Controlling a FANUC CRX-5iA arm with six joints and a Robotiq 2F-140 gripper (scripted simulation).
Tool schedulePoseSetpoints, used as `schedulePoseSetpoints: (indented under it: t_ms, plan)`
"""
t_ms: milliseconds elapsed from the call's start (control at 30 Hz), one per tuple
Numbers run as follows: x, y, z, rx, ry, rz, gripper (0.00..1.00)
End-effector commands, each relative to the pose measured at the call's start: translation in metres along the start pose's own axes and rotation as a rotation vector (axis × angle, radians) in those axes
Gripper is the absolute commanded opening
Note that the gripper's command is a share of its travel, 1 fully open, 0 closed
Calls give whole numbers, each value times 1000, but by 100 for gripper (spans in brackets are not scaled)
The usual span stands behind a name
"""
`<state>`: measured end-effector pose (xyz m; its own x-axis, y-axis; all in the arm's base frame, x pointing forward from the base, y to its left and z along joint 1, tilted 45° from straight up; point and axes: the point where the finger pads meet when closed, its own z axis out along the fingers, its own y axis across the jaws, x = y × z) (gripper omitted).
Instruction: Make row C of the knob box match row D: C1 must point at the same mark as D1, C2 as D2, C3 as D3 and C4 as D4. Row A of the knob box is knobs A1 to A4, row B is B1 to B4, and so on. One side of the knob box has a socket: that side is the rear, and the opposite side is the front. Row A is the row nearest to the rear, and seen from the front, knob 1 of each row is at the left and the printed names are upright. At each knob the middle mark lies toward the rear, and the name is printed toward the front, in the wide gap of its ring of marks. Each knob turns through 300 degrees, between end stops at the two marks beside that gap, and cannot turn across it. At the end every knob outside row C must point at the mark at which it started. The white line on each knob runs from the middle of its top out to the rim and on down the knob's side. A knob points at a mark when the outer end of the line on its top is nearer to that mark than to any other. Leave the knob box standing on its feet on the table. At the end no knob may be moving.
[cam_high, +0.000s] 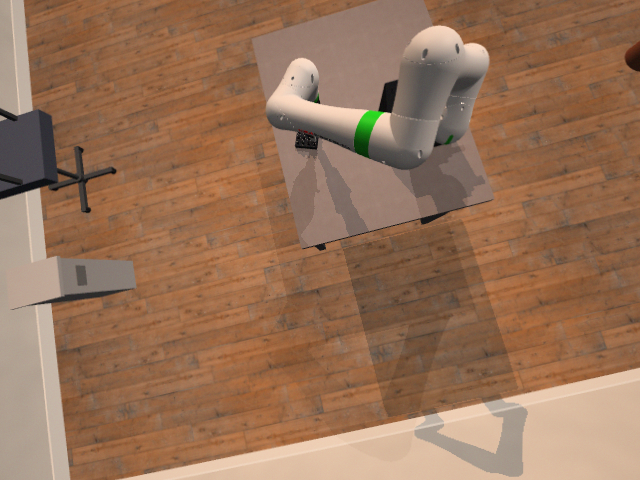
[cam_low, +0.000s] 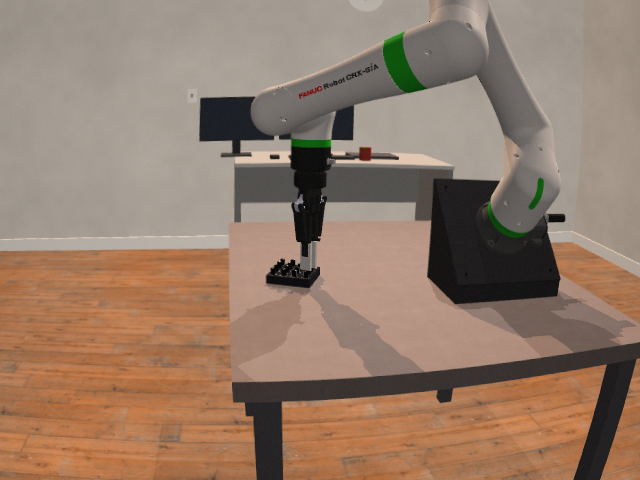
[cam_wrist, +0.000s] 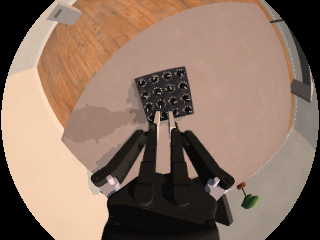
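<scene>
The knob box (cam_low: 290, 274) is a small black block with a grid of black knobs, standing on the table's left part. It also shows in the overhead view (cam_high: 306, 140) and in the wrist view (cam_wrist: 166, 94). My gripper (cam_low: 308, 263) points straight down over the box's right end. In the wrist view its fingertips stand a little apart at either side of one knob in the row nearest the camera. The fingers look just loose of that knob. Knob names, marks and white lines are too small to read. In the overhead view the arm hides the gripper.
The robot's black base (cam_low: 491, 248) stands on the table's right part. The table's left edge (cam_low: 230, 289) is close to the box. A desk with monitors (cam_low: 341, 170) stands behind the table, and a chair (cam_high: 31, 155) is off to the side.
</scene>
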<state>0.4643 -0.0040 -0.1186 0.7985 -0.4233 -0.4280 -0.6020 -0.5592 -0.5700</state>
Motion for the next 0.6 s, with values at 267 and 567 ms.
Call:
schedulePoseSetpoints:
  t_ms: [267, 567]
  plan:
    - [0, 0, -23, 0, 0, 0, 12]
    - [0, 0, -31, 0, 0, 0, 12]
